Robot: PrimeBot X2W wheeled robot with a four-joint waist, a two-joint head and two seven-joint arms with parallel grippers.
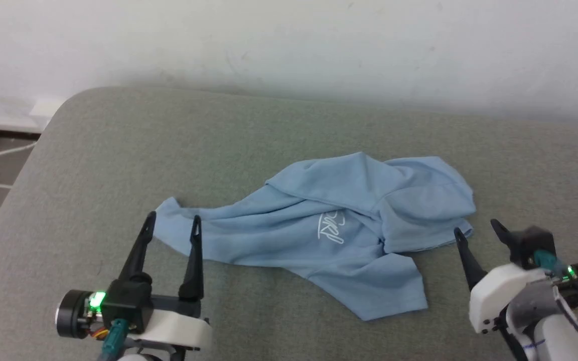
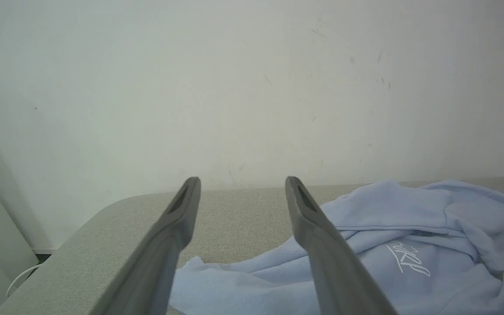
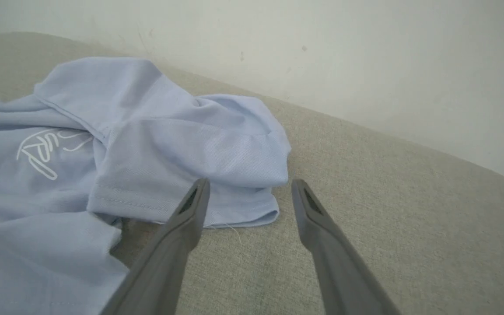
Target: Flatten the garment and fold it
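Head view: the shirt (image 1: 319, 235) lies crumpled mid-frame on the grey cushion (image 1: 118, 150), white logo (image 1: 330, 229) facing up. The left gripper (image 1: 174, 216) is at 8 o'clock, jaws spread wide and holding nothing, tips straddling the shirt's 9 o'clock corner. The right gripper (image 1: 475, 226) is at 4 o'clock, also wide and empty, just beside the shirt's 3 o'clock edge. We judge the shirt light, soft and limp. It should sag and bunch when lifted, with no breakage risk. Best holds, we reckon, are the free corner by the left tips and the stitched edge by the right tips, then pull apart.

Left wrist view: adds that the corner lies flat on the cushion, low between the fingers at 6 o'clock. We can't tell if the tips touch it. A white cable (image 2: 20, 278) sits at 8 o'clock.

Right wrist view: adds detail. The sleeve hem (image 3: 147, 203) with its stitch line sits at 9 o'clock of the tips, layers are stacked there, and a loose thread (image 3: 234, 232) lies at the edge.
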